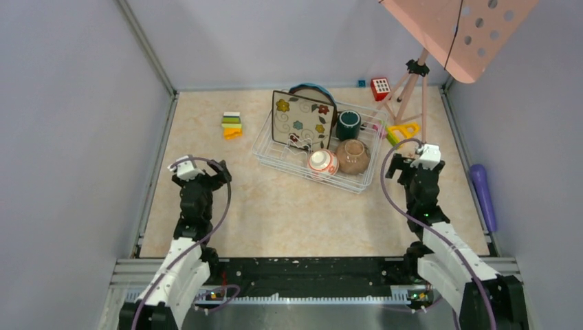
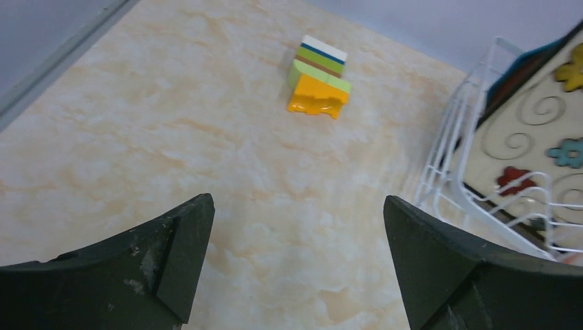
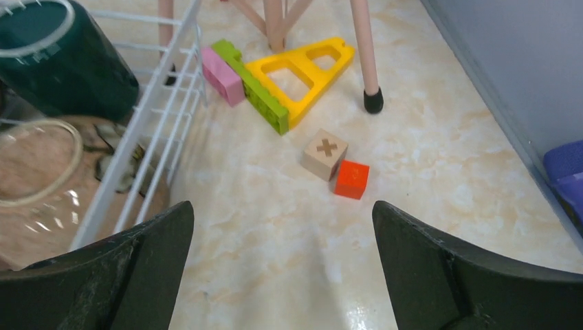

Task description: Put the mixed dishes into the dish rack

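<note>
The white wire dish rack (image 1: 275,159) stands at the middle back of the table. In it the square floral plate (image 1: 301,118) stands upright, with a blue-rimmed plate (image 1: 315,89) behind it. The teal mug (image 1: 348,124), tan bowl (image 1: 353,156) and red-white bowl (image 1: 322,163) also sit inside. My left gripper (image 1: 221,172) is open and empty, left of the rack (image 2: 447,148). My right gripper (image 1: 392,167) is open and empty, right of the rack (image 3: 148,141). The mug (image 3: 62,65) and tan bowl (image 3: 34,179) show in the right wrist view. Other plates are hidden.
A stack of colourful blocks (image 1: 232,124) lies at back left. The pink perforated stand (image 1: 467,31) stands on a tripod (image 1: 409,89) at back right, with a yellow triangle block (image 3: 302,72), a wooden cube (image 3: 324,153) and a red cube (image 3: 351,179) near it. A purple cylinder (image 1: 482,194) lies along the right wall.
</note>
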Action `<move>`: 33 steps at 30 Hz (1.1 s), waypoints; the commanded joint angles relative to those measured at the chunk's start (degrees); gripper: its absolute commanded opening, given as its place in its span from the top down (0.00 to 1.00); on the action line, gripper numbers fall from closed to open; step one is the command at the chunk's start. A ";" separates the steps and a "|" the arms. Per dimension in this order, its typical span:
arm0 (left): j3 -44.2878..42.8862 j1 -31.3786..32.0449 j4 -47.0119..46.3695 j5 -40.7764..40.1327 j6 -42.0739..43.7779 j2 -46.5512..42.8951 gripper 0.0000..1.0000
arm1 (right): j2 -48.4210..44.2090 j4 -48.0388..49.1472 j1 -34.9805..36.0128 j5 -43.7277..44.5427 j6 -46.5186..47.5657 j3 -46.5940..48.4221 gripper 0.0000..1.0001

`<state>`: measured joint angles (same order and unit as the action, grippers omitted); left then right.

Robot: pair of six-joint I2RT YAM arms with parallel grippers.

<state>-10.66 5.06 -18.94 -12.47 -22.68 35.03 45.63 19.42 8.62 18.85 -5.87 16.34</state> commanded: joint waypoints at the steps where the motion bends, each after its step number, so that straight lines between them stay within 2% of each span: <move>1: 1.94 0.13 -17.67 -8.97 10.40 10.67 0.02 | 5.33 16.81 -2.34 -2.51 3.07 -3.82 0.01; 3: 2.11 0.04 -24.51 -9.16 11.68 17.65 0.02 | 8.63 19.38 -4.35 -4.21 1.28 -4.28 0.01; 5: 1.76 -0.03 -31.54 -7.57 12.92 25.24 0.02 | 12.27 26.11 -6.50 -7.87 -0.94 -6.55 0.01; 8: -1.31 -0.18 -36.90 -5.46 16.47 34.87 0.05 | 18.66 34.58 -8.37 -10.38 -2.98 -8.49 0.02; 10: -4.04 -0.66 -32.83 -4.85 18.19 36.35 0.07 | 21.88 37.40 -8.40 -11.73 -2.28 -8.23 0.03; 12: -3.60 -2.23 -37.06 -3.56 19.84 38.15 0.06 | 23.56 36.21 -8.38 -13.67 -0.59 -6.39 0.03; 15: -4.49 -3.84 -36.98 -1.48 19.59 39.42 0.07 | 27.48 38.70 -8.44 -13.07 2.22 -4.89 0.05; 19: -3.46 -6.62 -47.02 4.18 19.97 48.06 0.09 | 35.73 50.17 -8.11 -14.59 4.09 -6.50 0.12; 20: -3.72 -6.79 -49.72 6.90 21.61 50.05 0.12 | 37.70 53.64 -7.44 -14.87 5.20 -7.05 0.05; 21: -4.53 -6.82 -46.64 10.12 22.87 49.27 0.12 | 37.74 51.72 -6.85 -14.33 5.51 -6.90 0.02; 23: -6.99 -6.84 -38.13 9.00 22.78 47.12 0.10 | 37.78 49.79 -6.70 -12.48 5.24 -5.59 0.01; 24: -7.55 -6.82 -37.36 7.38 21.60 47.48 0.11 | 37.86 49.38 -6.77 -12.00 5.10 -5.16 0.01; 25: -7.54 -6.86 -38.42 6.00 21.07 47.98 0.12 | 37.33 48.92 -6.71 -11.60 4.92 -5.50 0.01; 26: -7.34 -6.82 -39.46 5.53 20.86 48.46 0.03 | 37.64 50.04 -6.68 -11.32 4.85 -5.79 0.01; 27: -7.21 -6.82 -40.00 5.49 20.83 48.58 0.02 | 37.84 50.38 -6.69 -11.56 4.91 -5.71 0.01; 33: -7.28 -6.90 -39.78 5.44 20.74 48.54 0.02 | 37.84 49.24 -6.69 -12.35 5.16 -5.24 0.01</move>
<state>-16.75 -1.48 -56.23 -7.27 -1.78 83.88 83.33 65.17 1.50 6.55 -1.13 9.47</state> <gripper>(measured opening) 0.983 0.987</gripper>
